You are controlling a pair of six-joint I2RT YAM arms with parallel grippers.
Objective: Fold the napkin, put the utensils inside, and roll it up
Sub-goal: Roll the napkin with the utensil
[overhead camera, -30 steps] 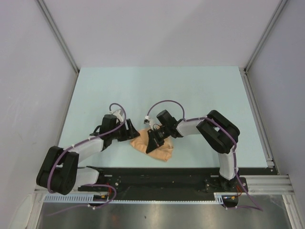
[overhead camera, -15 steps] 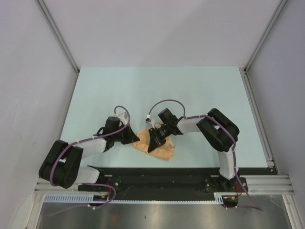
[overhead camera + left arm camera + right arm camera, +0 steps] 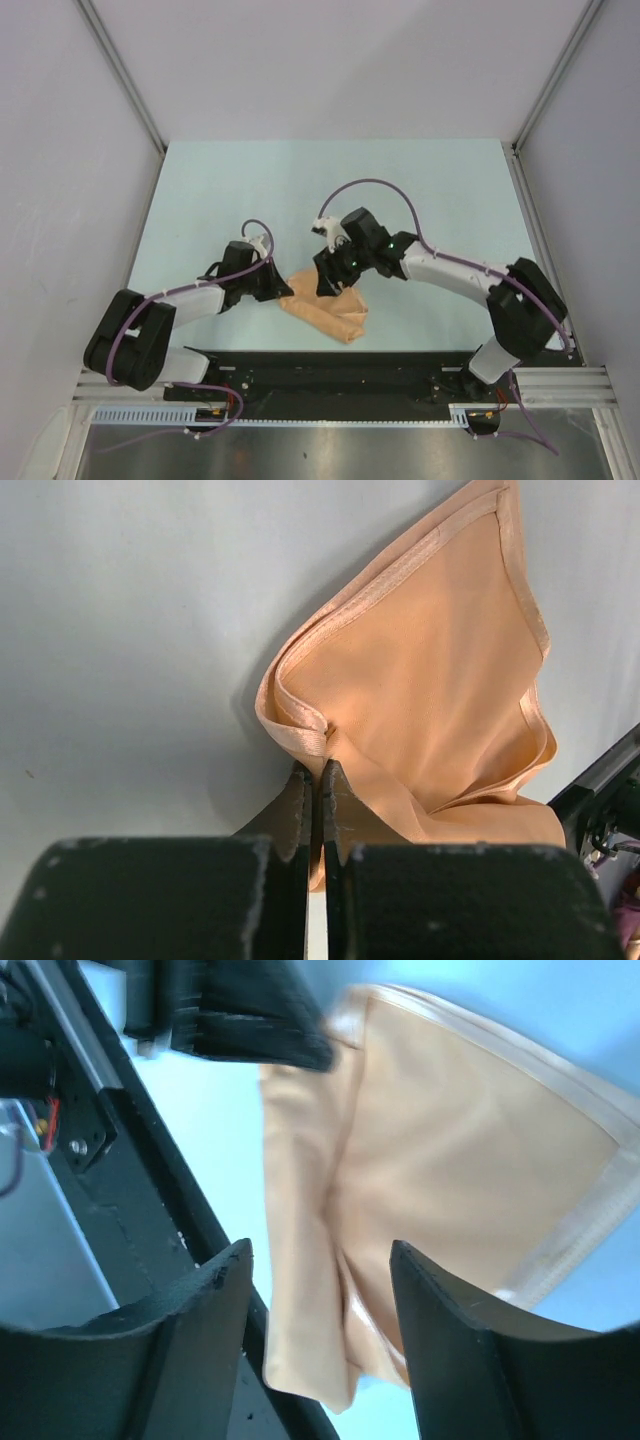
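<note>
The peach-orange napkin [image 3: 327, 311] lies bunched and folded over near the table's front edge. My left gripper [image 3: 283, 291] is at its left end, jaws shut on a hemmed fold of the napkin [image 3: 430, 690]; the pinch [image 3: 317, 770] shows in the left wrist view. My right gripper [image 3: 328, 284] hovers over the cloth's upper middle. In the right wrist view its open jaws [image 3: 320, 1250] straddle the napkin [image 3: 450, 1190] without touching it. The left gripper [image 3: 250, 1020] shows dark at the top of that view. The utensils are out of view.
A black base rail [image 3: 330, 366] runs along the table's near edge, close under the napkin, and shows as a dark bar [image 3: 130, 1190] in the right wrist view. Grey enclosure walls [image 3: 90, 150] stand on three sides. The pale blue tabletop [image 3: 400, 190] stretches behind the arms.
My left gripper reached the napkin's left end and shut on it. My right gripper let go of the cloth, opened and rose slightly, its elbow swinging out to the right.
</note>
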